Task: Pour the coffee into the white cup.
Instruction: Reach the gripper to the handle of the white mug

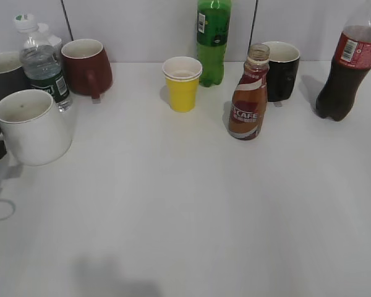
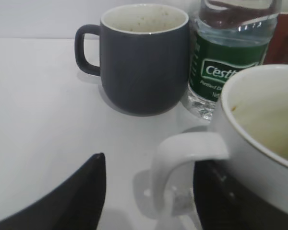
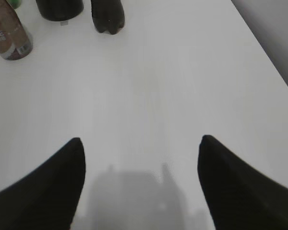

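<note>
Our left gripper (image 2: 149,191) straddles the big white ceramic mug's (image 1: 32,126) handle, jaws spread — not clamped. Our right gripper (image 3: 141,182), spread and empty, must next reach the small brown Nescafe bottle (image 1: 248,96).

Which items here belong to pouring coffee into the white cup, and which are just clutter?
Job items: coffee bottle; white cup, its handle between the open left gripper's fingers.

Clutter: yellow paper cup, green soda bottle, black mug, cola bottle, water bottle, red-brown mug, grey mug.

Your exterior view looks down at a slant over the table (image 1: 191,204). Your left wrist camera sits tight against the white cup (image 2: 259,143); the right looks from farther back toward the coffee (image 3: 9,31), which the exterior view shares.
</note>
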